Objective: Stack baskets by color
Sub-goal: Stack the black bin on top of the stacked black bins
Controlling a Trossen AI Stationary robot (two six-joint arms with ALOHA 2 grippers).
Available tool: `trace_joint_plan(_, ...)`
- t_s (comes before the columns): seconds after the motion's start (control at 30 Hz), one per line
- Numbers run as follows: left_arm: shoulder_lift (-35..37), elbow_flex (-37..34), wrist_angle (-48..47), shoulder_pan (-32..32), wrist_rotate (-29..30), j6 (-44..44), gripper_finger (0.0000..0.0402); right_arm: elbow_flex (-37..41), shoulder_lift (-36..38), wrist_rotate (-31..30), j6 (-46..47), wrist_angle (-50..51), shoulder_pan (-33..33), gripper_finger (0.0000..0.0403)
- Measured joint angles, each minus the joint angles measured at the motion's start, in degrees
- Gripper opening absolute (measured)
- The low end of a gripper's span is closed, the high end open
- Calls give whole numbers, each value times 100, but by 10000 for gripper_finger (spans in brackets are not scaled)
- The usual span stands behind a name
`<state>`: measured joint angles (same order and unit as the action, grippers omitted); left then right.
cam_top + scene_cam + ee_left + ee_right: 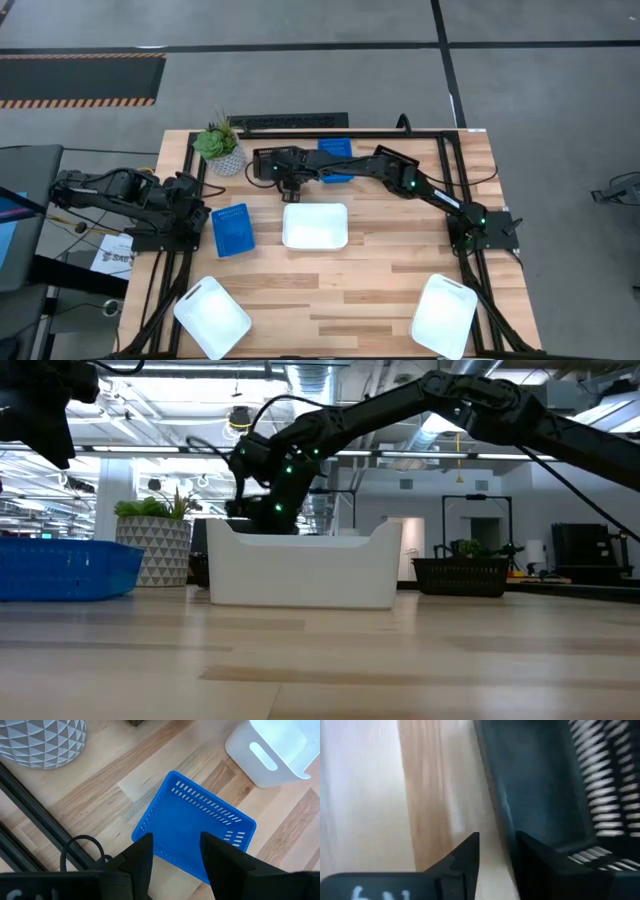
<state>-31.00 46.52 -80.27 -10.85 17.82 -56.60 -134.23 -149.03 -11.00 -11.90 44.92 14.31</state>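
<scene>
Overhead: straight down on the whole table point(330, 290). Low: level across the tabletop, roomward. Wrist cameras: close, looking just past each pincer's tips, left onto the blue basket point(192, 827), shared with overhead and low views.

The wooden slatted surface point(330, 285) lies bare across its near middle, a wide lane between the two white rectangular plastic baskets at the near left point(211, 317) and near right point(446, 315) corners. At the centre, a third white basket point(315, 225) blocks the way. The far edge is crowded: a green plant in a white patterned pot point(221, 148), a dark slatted basket point(272, 163), a bright blue basket point(336, 158), and the outstretched right arm, its claw point(291, 187) just beyond the centre basket. Another blue basket point(232, 230) fills the left side.
</scene>
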Motion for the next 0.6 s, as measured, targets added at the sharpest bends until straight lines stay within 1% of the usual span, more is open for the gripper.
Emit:
trace_joint_plan(0.1,-2,0,0,0,0,0,150,-5,-7,-22,4,14,2,108)
trace_joint_plan(0.23,-1,0,0,0,-1,-2,150,-5,-35,-77,120,117,0,27)
trace_joint_plan(0.27,0,0,0,0,-2,-2,150,-5,-35,-91,120,111,-8,15)
trace_joint_plan(0.43,0,0,0,0,-2,-4,150,-5,176,-107,230,93,-59,6)
trace_joint_plan(0.6,0,2,0,0,-4,-7,150,-5,845,-134,283,241,-87,4)
